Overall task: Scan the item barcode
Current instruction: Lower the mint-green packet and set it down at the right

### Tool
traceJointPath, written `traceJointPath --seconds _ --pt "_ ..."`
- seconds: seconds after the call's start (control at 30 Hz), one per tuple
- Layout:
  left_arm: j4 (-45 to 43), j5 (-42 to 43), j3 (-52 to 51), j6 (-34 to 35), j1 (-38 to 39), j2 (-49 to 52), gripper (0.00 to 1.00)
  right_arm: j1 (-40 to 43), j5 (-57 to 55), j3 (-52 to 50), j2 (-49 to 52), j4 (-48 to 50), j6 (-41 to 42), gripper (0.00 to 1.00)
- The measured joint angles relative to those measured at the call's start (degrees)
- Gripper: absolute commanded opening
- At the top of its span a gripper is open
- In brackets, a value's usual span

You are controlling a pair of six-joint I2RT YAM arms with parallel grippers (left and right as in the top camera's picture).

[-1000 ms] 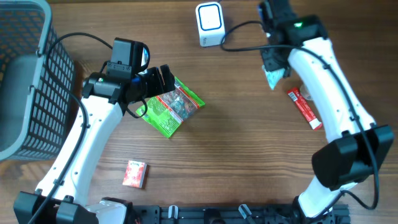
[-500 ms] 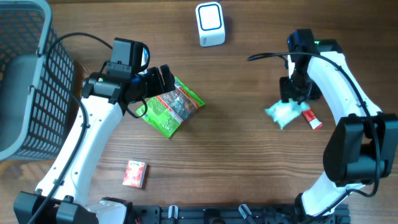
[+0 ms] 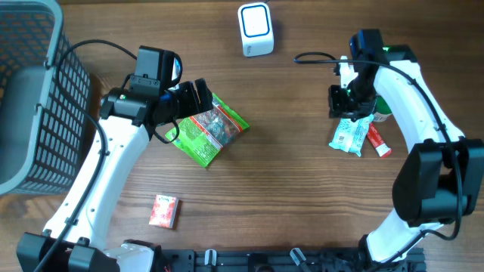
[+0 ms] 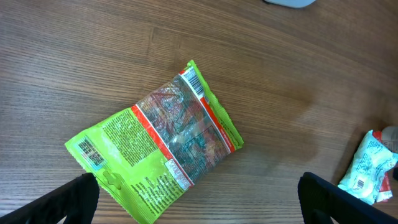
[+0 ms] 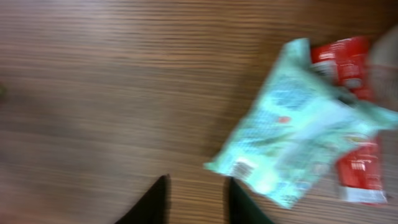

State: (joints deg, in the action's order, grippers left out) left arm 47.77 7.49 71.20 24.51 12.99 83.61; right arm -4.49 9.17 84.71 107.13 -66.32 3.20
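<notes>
so, mint pouch (image 3: 347,137) overlaps red pkt (image 3: 380,147) edge; open table (image 3: 287,177) beside.

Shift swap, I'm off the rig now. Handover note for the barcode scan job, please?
Left gripper: open, empty, over the green snack bag, barcode facing up.
Right gripper: closing, empty, above the pale teal pack, which lies on the table partly over the red packet.
Scanner at the far edge, nothing at it; no scan evident.
Left to do: pick an item, show its barcode to the scanner.
</notes>
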Motion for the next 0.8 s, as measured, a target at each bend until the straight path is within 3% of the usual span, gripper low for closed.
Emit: traceJointPath --seconds 0.37,0.63,0.8 --pt "0.00 0.00 0.00 0.00 0.00 0.00 1.00 -0.31 2.80 -14.19 0.00 14.99 2.82 0.24" --pt "0.00 0.00 0.00 0.00 0.00 0.00 1.00 -0.35 -10.58 -16.87 0.00 12.83 8.96 0.29" --pt "0.00 0.00 0.00 0.00 0.00 0.00 1.00 -0.31 -1.86 -16.87 0.00 13.42 4.79 0.39"
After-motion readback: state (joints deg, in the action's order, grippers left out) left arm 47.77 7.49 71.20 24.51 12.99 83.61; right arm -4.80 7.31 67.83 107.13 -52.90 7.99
